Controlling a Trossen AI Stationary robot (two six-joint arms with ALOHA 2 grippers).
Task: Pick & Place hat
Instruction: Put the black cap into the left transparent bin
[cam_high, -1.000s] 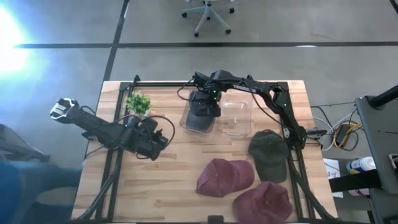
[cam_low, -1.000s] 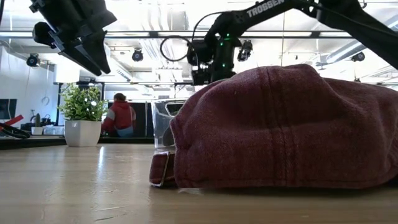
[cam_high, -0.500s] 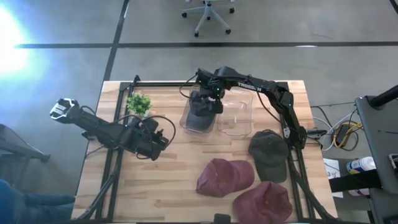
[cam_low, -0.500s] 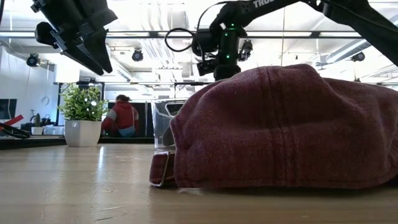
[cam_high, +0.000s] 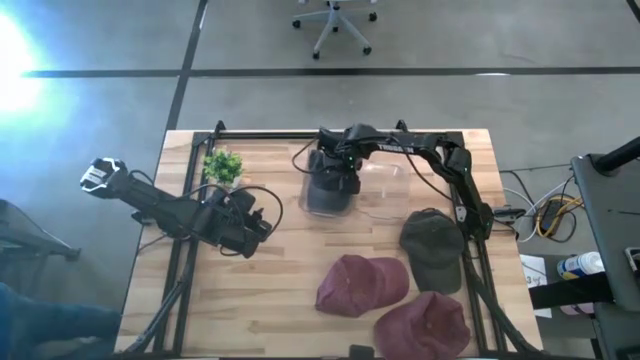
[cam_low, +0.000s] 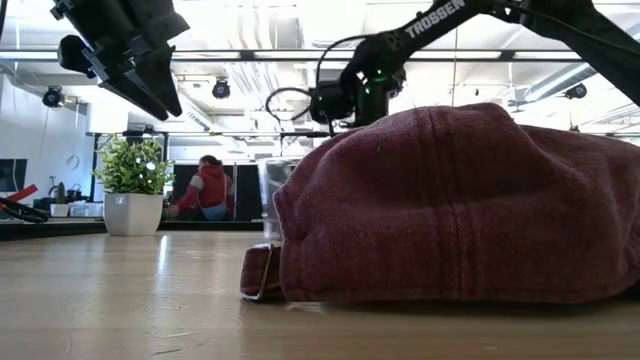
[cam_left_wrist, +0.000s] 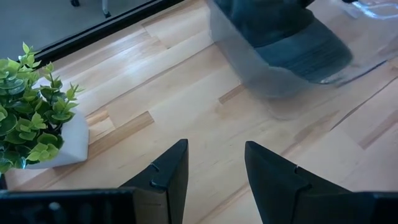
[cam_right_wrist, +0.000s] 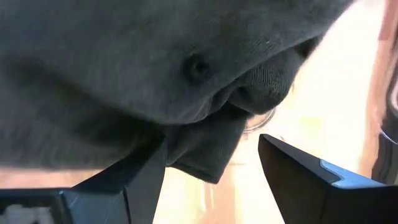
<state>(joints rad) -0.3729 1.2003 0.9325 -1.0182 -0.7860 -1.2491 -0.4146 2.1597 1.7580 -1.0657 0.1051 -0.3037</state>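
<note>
A dark grey hat (cam_high: 328, 192) lies in a clear plastic bin (cam_high: 385, 190) at the table's far middle. It also shows in the left wrist view (cam_left_wrist: 283, 40). My right gripper (cam_high: 335, 165) is over the hat, fingers pointing down. In its wrist view the gripper (cam_right_wrist: 211, 174) is open, and a flap of the hat (cam_right_wrist: 205, 149) hangs between the fingers. My left gripper (cam_high: 248, 228) is open and empty above the table's left half, its fingers (cam_left_wrist: 214, 177) pointing toward the bin. My right gripper stands open around the hat's hanging flap (cam_right_wrist: 186, 152). One finger (cam_right_wrist: 146, 177) sits right at the cloth's edge, and I cannot tell whether it touches. The other finger (cam_right_wrist: 298, 171) is clear of the hat.
A dark olive hat (cam_high: 433, 248) lies at the right. Two maroon hats (cam_high: 360, 283) (cam_high: 425, 325) lie near the front, and one fills the low view (cam_low: 450, 220). A potted plant (cam_high: 222, 165) stands far left. A person in red (cam_low: 205, 190) shows in the room beyond.
My right gripper has shifted a little toward the table's right edge over the bin, and its wrist has turned. The grey hat and the bin have shifted slightly the same way. My left arm has kept still.
</note>
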